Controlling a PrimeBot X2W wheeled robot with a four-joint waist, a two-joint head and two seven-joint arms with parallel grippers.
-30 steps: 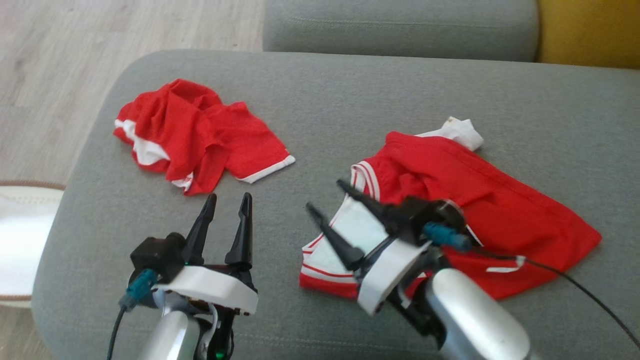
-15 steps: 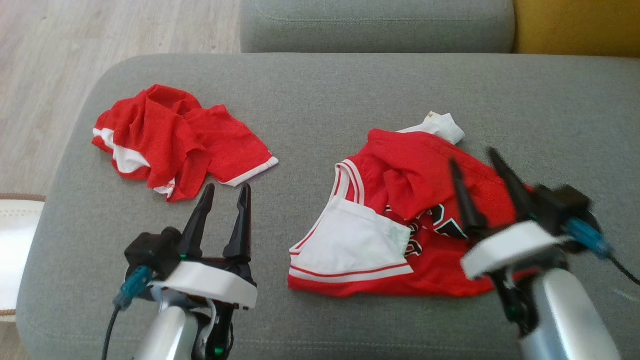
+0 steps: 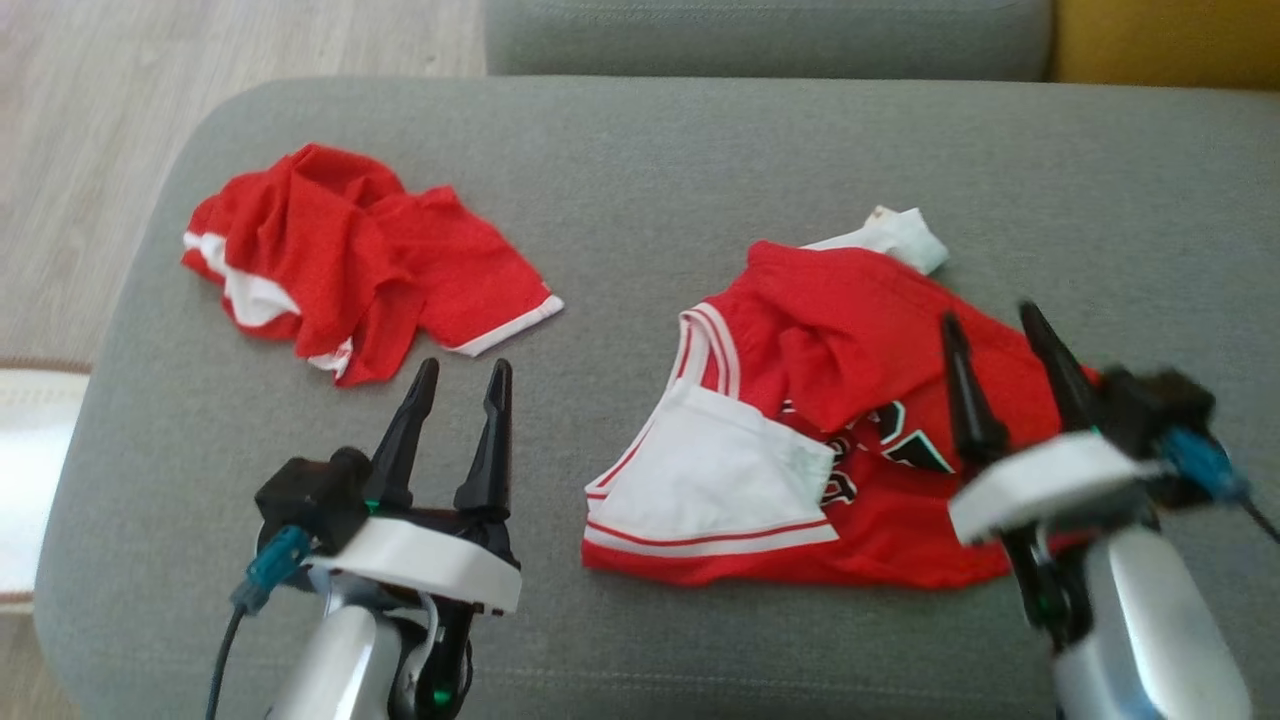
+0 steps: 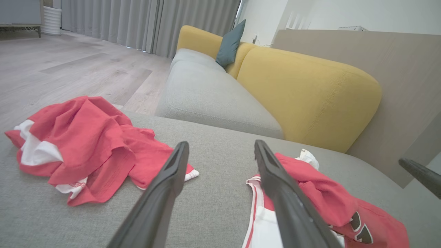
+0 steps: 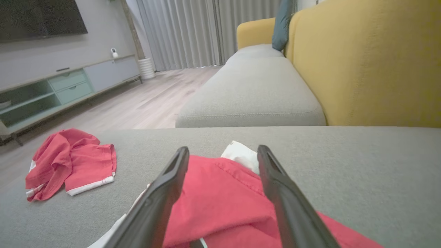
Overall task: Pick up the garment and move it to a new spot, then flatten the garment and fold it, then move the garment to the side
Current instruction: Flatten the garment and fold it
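left gripper (image 3: 465, 366): long dark fingers (image 3: 490, 440) tapering
right gripper (image 3: 988, 313): matching — white wrist plate (image 3: 1040, 485), teal connector (image 3: 1205, 468), black cable (image 3: 1262, 520) trailing
forearms (image 3: 1150, 620): shining silver

floor (image 4: 69, 65): pale wood | sofa (image 5: 255, 89): grey seat, yellow back | curtains (image 5: 193, 34): grey | cushion (image 4: 230, 44): teal

On the near cushion (image 3: 640, 170) a crumpled garment (image 3: 340, 260) lies left and the jersey (image 3: 860, 330) right, well apart. The right gripper (image 3: 988, 313) seems above it, and another cushion (image 3: 760, 35) lies behind.
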